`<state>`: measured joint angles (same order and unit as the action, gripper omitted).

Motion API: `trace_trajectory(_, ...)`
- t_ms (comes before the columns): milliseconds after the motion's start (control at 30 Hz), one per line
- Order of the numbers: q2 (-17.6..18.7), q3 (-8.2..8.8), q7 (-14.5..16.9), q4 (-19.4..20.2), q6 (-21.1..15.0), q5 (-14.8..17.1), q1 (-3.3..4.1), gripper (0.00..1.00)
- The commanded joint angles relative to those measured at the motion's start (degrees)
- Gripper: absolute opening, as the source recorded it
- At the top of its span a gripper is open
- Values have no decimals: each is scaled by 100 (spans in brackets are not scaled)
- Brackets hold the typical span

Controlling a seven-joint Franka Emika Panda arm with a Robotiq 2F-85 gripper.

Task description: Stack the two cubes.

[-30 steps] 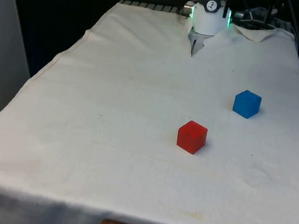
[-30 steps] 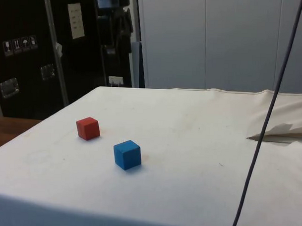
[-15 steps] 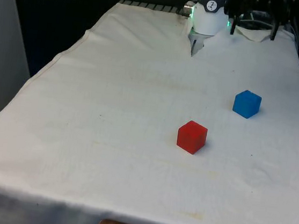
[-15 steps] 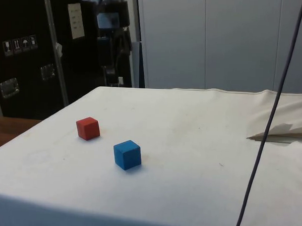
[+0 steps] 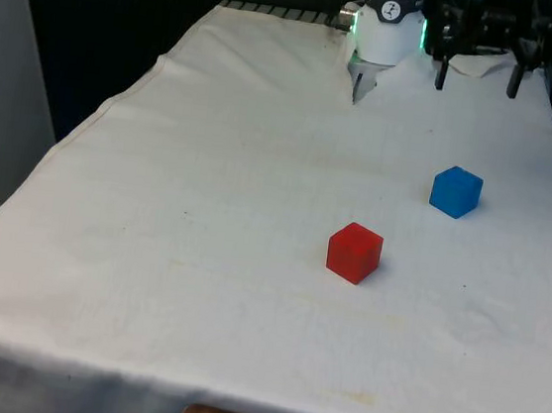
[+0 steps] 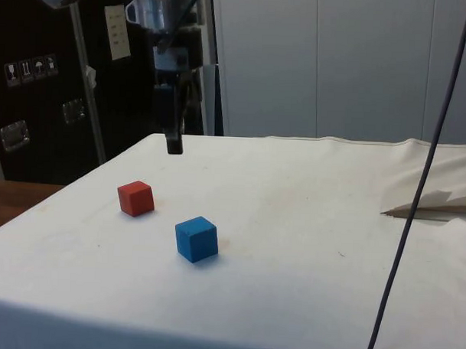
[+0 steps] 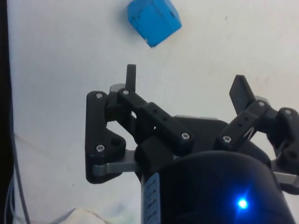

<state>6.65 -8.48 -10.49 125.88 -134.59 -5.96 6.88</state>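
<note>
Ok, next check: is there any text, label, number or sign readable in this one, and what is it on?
Red cube: no markings.
Blue cube: no markings.
White sheet on the dark cabinet, side view: printed lines, too small to read.
Small handling-symbol stickers on the same cabinet: pictograms, no words readable.
Gripper: no lettering readable.

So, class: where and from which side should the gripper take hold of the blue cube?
Probably from straight above, closing on two opposite side faces of the blue cube. It sits flat on the cloth, apart from the red cube, so its sides are free. The open gripper hangs above the table.
</note>
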Motion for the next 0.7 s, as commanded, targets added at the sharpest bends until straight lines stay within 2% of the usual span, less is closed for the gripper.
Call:
trace_trajectory(0,29,-6,-23,34,-155,-74,11,100)
trace_trajectory(333,160,-11,344,92,-378,-74,6,100)
trace_trajectory(433,160,-11,378,74,-298,-34,0,100)
trace_trajectory(467,201,-17,464,103,-424,-69,6,100)
trace_trajectory(667,315,-17,716,138,-607,-86,11,100)
